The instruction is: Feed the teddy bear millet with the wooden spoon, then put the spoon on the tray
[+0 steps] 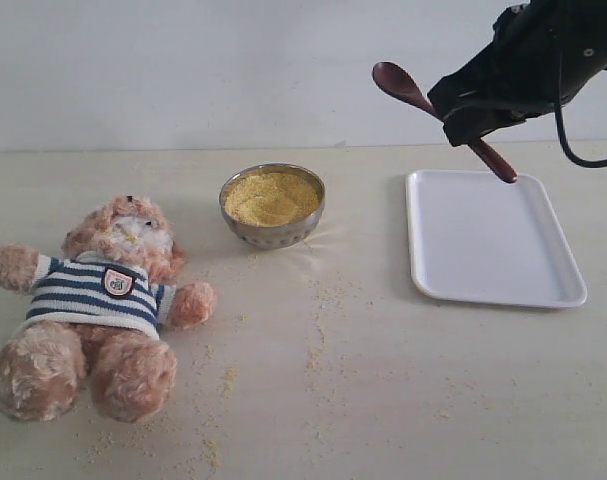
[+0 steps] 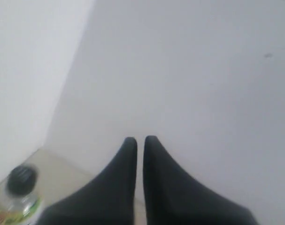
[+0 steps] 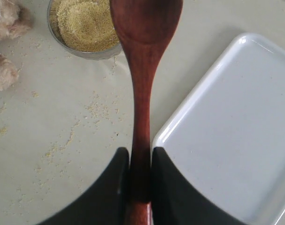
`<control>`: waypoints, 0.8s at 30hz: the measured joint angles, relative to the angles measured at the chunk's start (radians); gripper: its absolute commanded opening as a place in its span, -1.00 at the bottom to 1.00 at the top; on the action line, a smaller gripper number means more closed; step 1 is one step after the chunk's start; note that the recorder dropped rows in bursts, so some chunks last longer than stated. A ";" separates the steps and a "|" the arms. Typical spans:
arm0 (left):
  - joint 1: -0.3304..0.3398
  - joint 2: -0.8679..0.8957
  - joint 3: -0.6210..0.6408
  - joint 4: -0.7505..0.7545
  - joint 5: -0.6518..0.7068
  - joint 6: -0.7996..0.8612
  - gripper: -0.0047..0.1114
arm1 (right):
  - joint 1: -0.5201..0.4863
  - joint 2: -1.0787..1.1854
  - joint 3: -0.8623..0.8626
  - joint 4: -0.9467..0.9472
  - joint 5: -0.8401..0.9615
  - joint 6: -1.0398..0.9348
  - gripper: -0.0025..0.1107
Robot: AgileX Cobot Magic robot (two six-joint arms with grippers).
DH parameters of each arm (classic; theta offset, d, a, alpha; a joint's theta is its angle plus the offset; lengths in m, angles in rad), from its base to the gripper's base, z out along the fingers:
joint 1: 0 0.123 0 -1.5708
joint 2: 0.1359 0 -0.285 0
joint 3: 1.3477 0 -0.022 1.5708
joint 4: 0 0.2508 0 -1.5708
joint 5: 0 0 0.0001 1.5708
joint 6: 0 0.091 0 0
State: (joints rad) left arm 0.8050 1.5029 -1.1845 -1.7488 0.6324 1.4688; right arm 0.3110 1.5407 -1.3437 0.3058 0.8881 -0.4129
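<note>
The teddy bear (image 1: 98,300) lies on its back at the left of the table, yellow grains on its muzzle. The millet (image 1: 271,196) fills a steel bowl (image 1: 273,232) at the centre back. My right gripper (image 1: 461,125) is raised at the upper right, shut on the wooden spoon (image 1: 403,88); its oval bowl points left and its handle end hangs over the white tray (image 1: 488,240). In the right wrist view the spoon (image 3: 143,70) runs between the fingers (image 3: 115,187), with the tray (image 3: 231,122) beside it. My left gripper (image 2: 140,139) is shut on nothing, facing a white wall.
Loose millet specks (image 1: 323,320) lie scattered over the table between the bear, the bowl and the tray. A clear bottle with a black cap (image 2: 20,194) stands near the left gripper in the left wrist view.
</note>
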 measured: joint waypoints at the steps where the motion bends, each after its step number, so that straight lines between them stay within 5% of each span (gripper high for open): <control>1: -0.012 -0.013 -0.022 0.000 0.012 0.005 -0.83 | 0.000 0.000 0.000 0.000 0.000 0.002 -0.96; 15: -0.422 -0.317 0.074 0.039 -0.420 0.062 -0.83 | 0.000 0.000 0.000 0.000 0.000 0.008 -0.96; 24: -0.481 -0.646 0.237 0.039 -0.600 0.059 -0.83 | 0.000 0.000 0.000 -0.002 0.000 0.084 -0.96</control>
State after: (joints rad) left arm 0.3244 0.8570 -0.9476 -1.7100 0.0322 1.5278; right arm 0.3110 1.5407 -1.3437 0.3036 0.8881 -0.3284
